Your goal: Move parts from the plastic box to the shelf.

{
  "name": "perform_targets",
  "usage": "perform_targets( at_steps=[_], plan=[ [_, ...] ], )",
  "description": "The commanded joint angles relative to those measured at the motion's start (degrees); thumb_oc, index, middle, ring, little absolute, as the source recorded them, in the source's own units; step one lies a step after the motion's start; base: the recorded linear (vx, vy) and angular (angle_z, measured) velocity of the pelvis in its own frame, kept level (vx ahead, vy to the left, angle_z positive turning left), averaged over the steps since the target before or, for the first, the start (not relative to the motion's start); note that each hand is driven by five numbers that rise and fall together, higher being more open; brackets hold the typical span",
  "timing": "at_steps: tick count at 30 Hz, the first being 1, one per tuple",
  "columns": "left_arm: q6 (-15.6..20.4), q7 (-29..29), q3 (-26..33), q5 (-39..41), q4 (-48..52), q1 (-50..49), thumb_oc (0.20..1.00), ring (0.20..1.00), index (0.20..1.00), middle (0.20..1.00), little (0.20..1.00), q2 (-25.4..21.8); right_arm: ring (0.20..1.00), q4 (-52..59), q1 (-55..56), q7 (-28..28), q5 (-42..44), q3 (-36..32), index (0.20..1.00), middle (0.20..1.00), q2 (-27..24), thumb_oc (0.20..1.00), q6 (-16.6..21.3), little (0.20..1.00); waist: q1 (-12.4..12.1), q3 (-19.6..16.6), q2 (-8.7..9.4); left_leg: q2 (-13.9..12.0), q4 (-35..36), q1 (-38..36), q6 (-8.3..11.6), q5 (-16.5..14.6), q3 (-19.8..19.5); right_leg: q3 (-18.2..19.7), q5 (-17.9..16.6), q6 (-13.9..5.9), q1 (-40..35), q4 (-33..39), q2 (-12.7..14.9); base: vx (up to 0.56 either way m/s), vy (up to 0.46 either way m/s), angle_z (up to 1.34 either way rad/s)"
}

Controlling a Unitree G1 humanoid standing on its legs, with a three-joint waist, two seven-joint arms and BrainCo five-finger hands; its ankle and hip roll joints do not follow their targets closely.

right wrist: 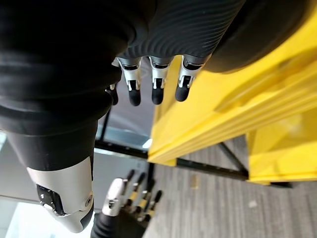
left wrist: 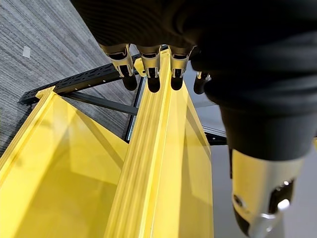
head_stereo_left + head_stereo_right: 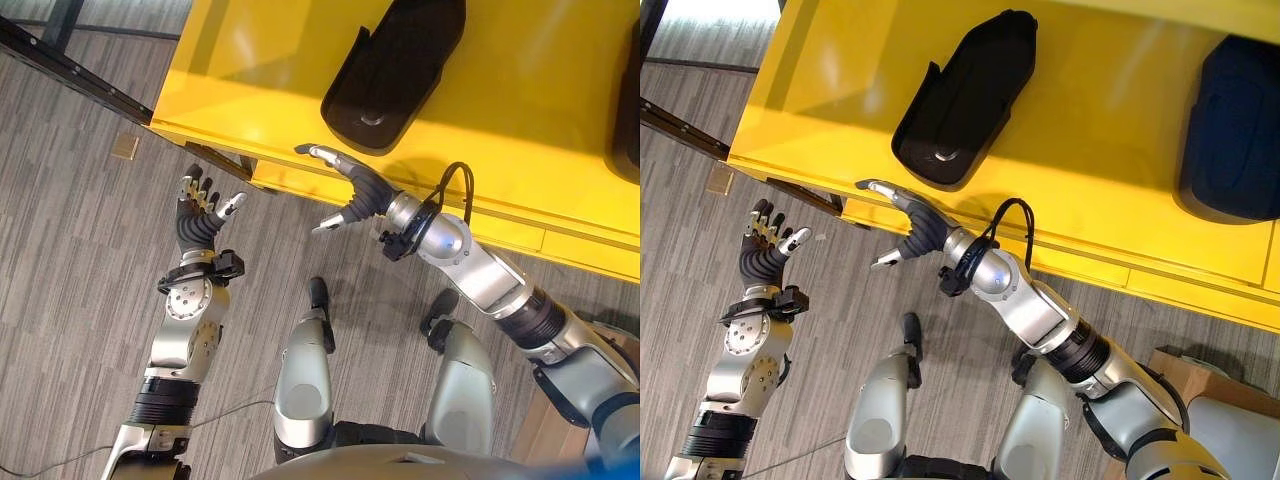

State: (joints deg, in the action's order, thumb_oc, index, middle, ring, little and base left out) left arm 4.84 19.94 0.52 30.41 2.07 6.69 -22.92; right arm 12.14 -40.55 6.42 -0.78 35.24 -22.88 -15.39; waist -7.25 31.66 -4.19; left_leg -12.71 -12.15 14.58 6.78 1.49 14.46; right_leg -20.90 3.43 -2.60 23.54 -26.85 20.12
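Left eye view: a black part lies on the yellow shelf (a second dark part lies further right, possibly a different kind). The right hand hovers at the shelf's front edge, fingers spread, empty. The left hand is raised over the grey floor, fingers relaxed, empty.

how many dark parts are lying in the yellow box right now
2. One black part lies near the box's middle, just beyond the right hand. A second dark part lies toward the robot's right, cut off by the edge, so more may be hidden.
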Motion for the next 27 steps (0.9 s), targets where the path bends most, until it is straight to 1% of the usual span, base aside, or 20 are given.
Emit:
perform_targets(
  at_steps=[1, 4, 9, 10, 11, 12, 17, 18, 20, 21, 27],
  plan=[
    [2.1, -0.8, 0.3, -0.2, 6.1, -1.3, 1.000, 1.000, 1.000, 1.000, 1.000, -1.6, 1.000, 1.3, -2.8, -1.8, 1.1, 0.3, 1.000, 1.000, 2.7, 1.000, 0.6, 1.000, -0.6, -1.9, -0.58, -1.9, -0.9, -0.3, -1.45, -2.2, 4.8, 0.5, 3.4, -4.92, -2.9, 0.0, 1.9, 0.00, 0.000, 0.00],
    [1.6, -0.5, 0.3, 0.4, 6.1, -1.2, 1.000, 1.000, 1.000, 1.000, 1.000, -1.6, 1.000, -1.2, -2.6, -4.2, 0.4, 0.1, 1.000, 1.000, 2.6, 1.000, -2.0, 1.000, -0.7, -1.9, -0.60, -1.8, -0.7, -0.4, -1.50, -2.2, 4.8, 0.4, 3.5, -4.85, -3.0, 0.0, 1.9, 0.00, 0.000, 0.00],
    [1.7, -1.1, 0.2, 0.1, 5.6, -1.1, 1.000, 1.000, 1.000, 1.000, 1.000, -1.2, 1.000, -4.2, -2.4, -6.6, -0.7, -0.5, 1.000, 1.000, 2.9, 1.000, -2.8, 1.000, -0.6, -1.9, -0.52, -1.8, -0.7, -0.3, -1.51, -2.1, 4.8, 0.3, 3.5, -4.73, -3.0, 0.0, 1.8, 0.00, 0.000, 0.00],
    [1.7, -1.0, 0.1, -0.2, 5.8, -1.0, 1.000, 1.000, 1.000, 1.000, 1.000, -1.1, 1.000, -5.0, -2.1, -8.3, -0.8, -1.1, 1.000, 1.000, 2.6, 1.000, -2.9, 1.000, -0.5, -1.9, -0.46, -1.8, -0.6, -0.4, -1.51, -2.1, 4.8, 0.4, 3.5, -4.71, -3.0, 0.1, 1.7, 0.08, -0.003, 0.01],
    [1.6, -1.0, 0.0, -0.3, 5.8, -1.1, 1.000, 1.000, 1.000, 1.000, 1.000, -1.1, 1.000, -5.2, -1.9, -8.9, -0.7, -1.3, 1.000, 1.000, 2.5, 1.000, -2.9, 1.000, -0.5, -1.9, -0.37, -1.6, -0.8, -1.1, -0.96, -3.1, 4.2, 0.9, 4.5, -5.35, -3.6, -0.3, 1.9, 0.00, 0.000, 0.00],
    [1.3, -0.7, 0.1, -0.2, 6.0, -0.9, 1.000, 1.000, 1.000, 1.000, 1.000, -1.2, 1.000, -6.6, -1.4, -11.9, -0.2, -2.7, 1.000, 1.000, 2.0, 1.000, -2.3, 1.000, -0.2, -1.9, -0.41, -1.8, -0.7, -0.5, -1.53, -2.1, 4.8, 0.5, 3.6, -4.69, -3.0, 0.0, 1.7, 0.02, -0.003, 0.03],
    [1.2, -1.1, 0.3, 0.0, 5.7, -0.9, 1.000, 1.000, 1.000, 1.000, 1.000, -0.9, 1.000, -8.4, -0.9, -13.7, 0.4, -5.6, 1.000, 1.000, 1.6, 1.000, -1.5, 1.000, 0.2, -1.9, -0.36, -1.8, -0.9, -0.4, -1.50, -2.2, 4.9, 0.9, 3.5, -4.49, -2.8, -0.1, 1.5, -0.01, -0.001, 0.01],
    [0.7, -1.4, 0.3, 0.8, 5.9, -0.8, 1.000, 1.000, 1.000, 1.000, 1.000, -0.9, 1.000, -8.9, -0.7, -14.4, 1.7, -6.7, 1.000, 1.000, 1.4, 1.000, -1.6, 1.000, 0.4, -1.9, -0.38, -1.8, -1.0, -0.3, -1.48, -2.3, 4.8, 1.0, 3.6, -4.40, -2.8, -0.1, 1.3, 0.00, 0.000, 0.00],
    [0.6, -1.2, 0.3, 1.2, 5.9, -0.8, 1.000, 1.000, 1.000, 1.000, 1.000, -0.9, 1.000, -9.1, -0.4, -15.1, 2.5, -7.3, 1.000, 1.000, 1.5, 1.000, -1.6, 1.000, 0.5, -1.9, -0.37, -1.8, -1.2, -0.2, -1.57, -2.4, 4.7, 1.2, 3.6, -4.32, -2.7, -0.3, 1.3, 0.00, 0.000, 0.00],
    [0.3, -0.8, 0.3, 1.0, 6.1, -0.8, 1.000, 1.000, 1.000, 1.000, 1.000, -0.7, 1.000, -9.3, 0.0, -16.6, 3.6, -8.1, 1.000, 1.000, 1.7, 1.000, -1.8, 1.000, 0.6, -1.9, -0.31, -1.7, -1.3, -0.2, -1.63, -2.6, 4.7, 1.4, 3.7, -4.28, -2.5, -0.3, 1.2, 0.00, 0.000, 0.00],
    [-0.1, -1.0, 0.3, 1.0, 6.3, -0.7, 1.000, 1.000, 1.000, 1.000, 1.000, -0.5, 1.000, -10.3, 1.9, -18.7, 4.3, -9.6, 1.000, 1.000, 2.2, 1.000, -1.7, 1.000, 1.3, -1.9, -0.24, -1.7, -1.7, -0.1, -1.70, -2.9, 5.0, 1.9, 3.8, -4.15, -2.2, -0.6, 1.0, 0.00, 0.000, 0.00]
  ],
)
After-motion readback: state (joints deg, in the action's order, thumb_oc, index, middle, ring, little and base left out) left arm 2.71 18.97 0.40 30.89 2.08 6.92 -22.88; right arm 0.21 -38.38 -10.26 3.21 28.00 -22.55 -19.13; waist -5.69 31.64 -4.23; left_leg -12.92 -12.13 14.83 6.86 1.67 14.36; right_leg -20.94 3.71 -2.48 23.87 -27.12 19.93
